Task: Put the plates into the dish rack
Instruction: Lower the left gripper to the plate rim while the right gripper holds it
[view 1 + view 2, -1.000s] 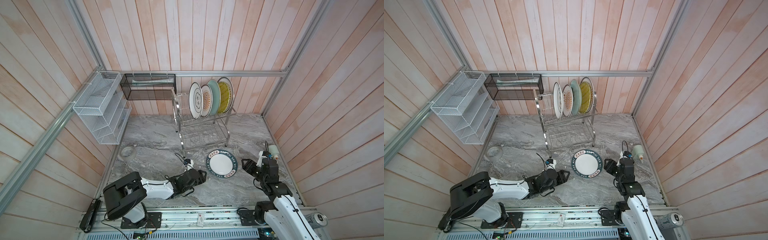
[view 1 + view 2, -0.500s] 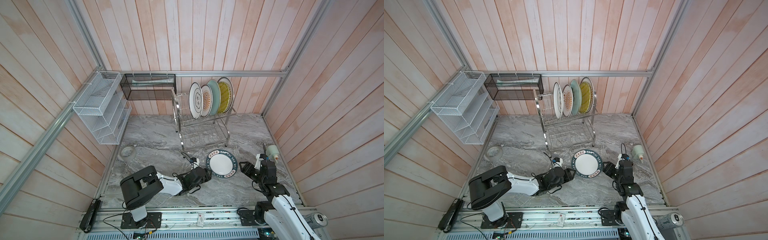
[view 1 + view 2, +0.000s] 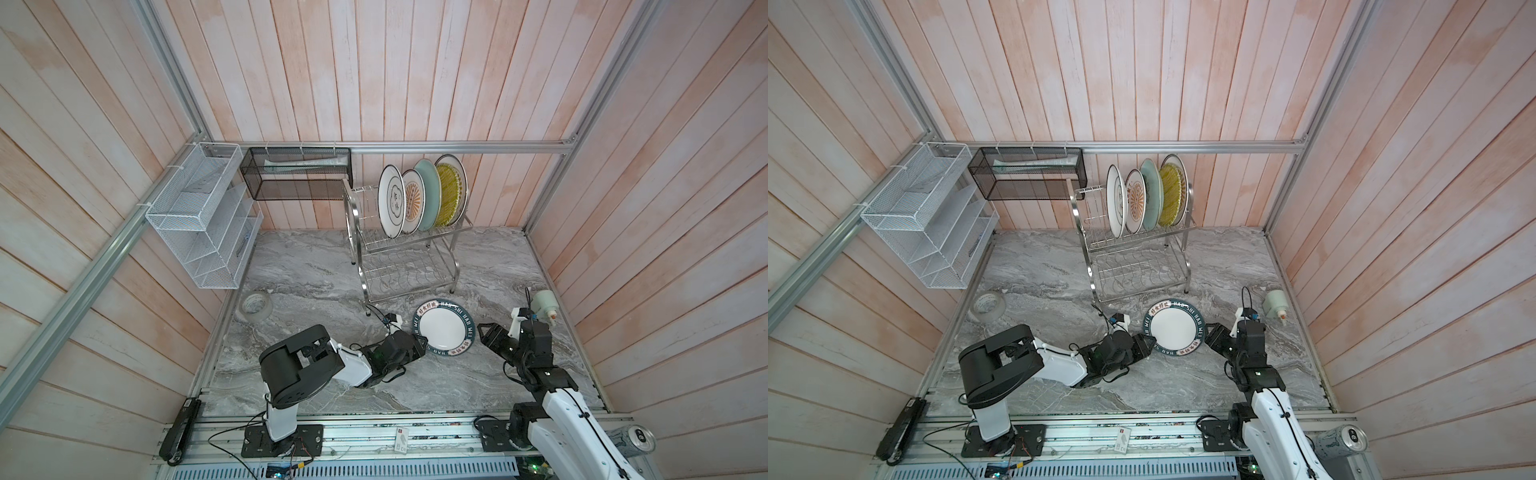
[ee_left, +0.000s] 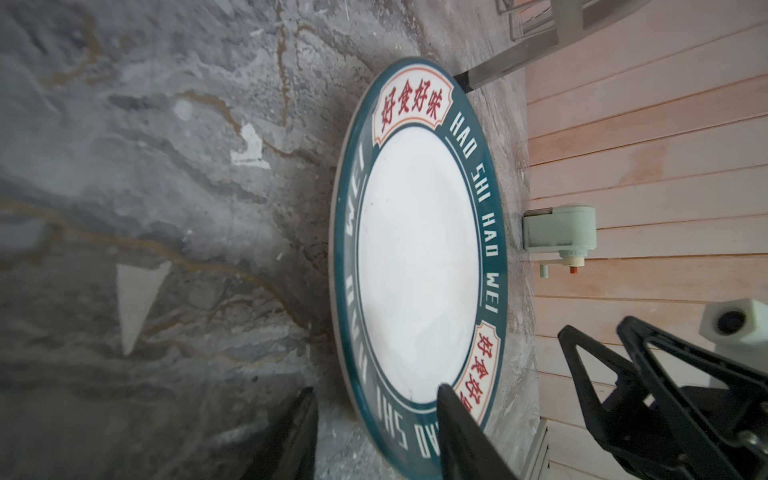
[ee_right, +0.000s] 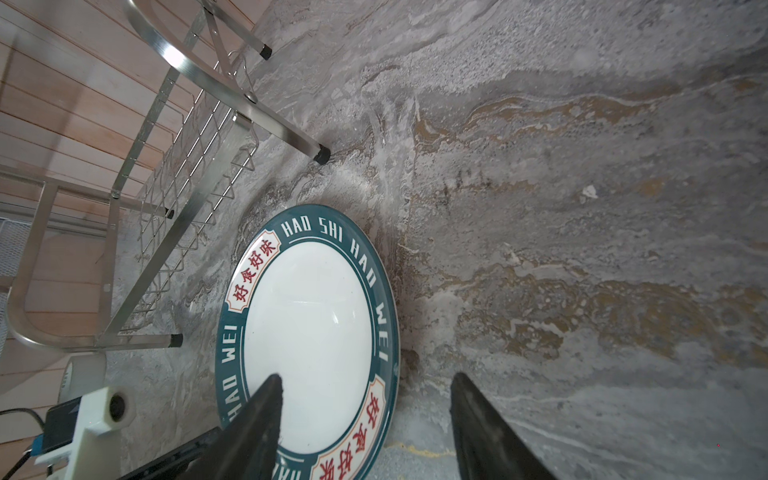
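Observation:
A white plate with a lettered dark-green rim (image 3: 442, 328) (image 3: 1173, 328) lies flat on the marble table, just in front of the dish rack (image 3: 409, 257). My left gripper (image 3: 420, 345) (image 4: 376, 390) is at the plate's near-left edge. It is open, with one finger over the rim and the other over the table beside it. My right gripper (image 3: 484, 334) (image 5: 365, 376) stands open at the plate's right edge, holding nothing. Upright in the rack's top tier stand a cloud-outline plate (image 3: 391, 201), a sunburst plate (image 3: 413, 201), a pale green plate (image 3: 428, 187) and a yellow plate (image 3: 449, 195).
A grey tape roll (image 3: 255, 305) lies at the table's left. A pale green bottle (image 3: 544, 305) lies by the right wall behind my right arm. A white mesh organizer (image 3: 203, 224) and a black mesh basket (image 3: 297, 172) hang on the walls. The rack's lower tier holds nothing.
My left arm has reached right until its jaws straddle the plate's left rim, and the jaws have narrowed. My right gripper has dipped a little beside the plate's right edge.

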Tool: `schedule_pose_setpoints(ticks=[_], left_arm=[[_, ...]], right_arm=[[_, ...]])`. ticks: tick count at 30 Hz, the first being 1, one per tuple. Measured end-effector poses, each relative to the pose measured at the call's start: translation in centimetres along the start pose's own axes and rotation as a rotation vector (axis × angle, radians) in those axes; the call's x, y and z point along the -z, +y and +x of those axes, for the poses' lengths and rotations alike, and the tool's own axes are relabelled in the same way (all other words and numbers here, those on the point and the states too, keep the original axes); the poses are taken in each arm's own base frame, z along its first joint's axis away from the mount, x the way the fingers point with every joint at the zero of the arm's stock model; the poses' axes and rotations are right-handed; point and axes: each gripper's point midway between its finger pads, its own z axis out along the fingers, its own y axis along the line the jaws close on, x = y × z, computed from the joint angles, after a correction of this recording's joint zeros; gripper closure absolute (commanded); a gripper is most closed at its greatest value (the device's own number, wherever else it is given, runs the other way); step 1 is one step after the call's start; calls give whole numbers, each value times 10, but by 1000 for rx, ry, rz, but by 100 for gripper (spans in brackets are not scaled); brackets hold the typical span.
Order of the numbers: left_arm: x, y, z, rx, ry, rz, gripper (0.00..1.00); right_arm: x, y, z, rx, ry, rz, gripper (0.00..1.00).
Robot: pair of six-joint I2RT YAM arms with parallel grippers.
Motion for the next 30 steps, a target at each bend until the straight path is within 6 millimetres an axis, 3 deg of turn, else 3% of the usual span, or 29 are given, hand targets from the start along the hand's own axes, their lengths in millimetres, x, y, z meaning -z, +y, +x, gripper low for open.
schedule_pose_setpoints(ticks=[3,7,15,30], left_arm=[[-4,-2,-1,5,2,12,52],[-8,-3,0,14,13,14,63],[-19,-7,4,15,43,22,65],[-21,-4,7,28,59,16,81]], right_arm=[[0,1,-2,-3,-7,-5,35],[-2,0,-1,-7,-6,-4,35],[-4,-2,1,-9,2,-2,35],[-3,-1,0,-8,-4,-6,35]])
